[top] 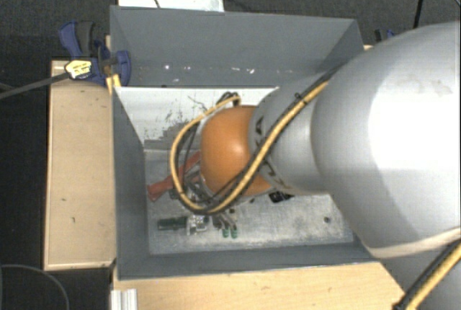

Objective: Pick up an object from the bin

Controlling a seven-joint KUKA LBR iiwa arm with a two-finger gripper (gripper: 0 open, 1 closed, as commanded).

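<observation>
The gripper (pixel 205 220) sits low beside a red strip (pixel 160 187) and a dark green piece (pixel 171 223), likely positioned to grasp (its opening: cannot tell).

Grey bin (pixel 133 171): on its floor, a red piece (pixel 157 189) by the left wall, a green strip (pixel 171 223) near the front wall.

Matt, scuffed grey metal bin (pixel 130 179); glossy orange wrist cover (pixel 227 150).

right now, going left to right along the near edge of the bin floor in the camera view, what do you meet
dark green flat piece → small pale piece → small green pieces
</observation>
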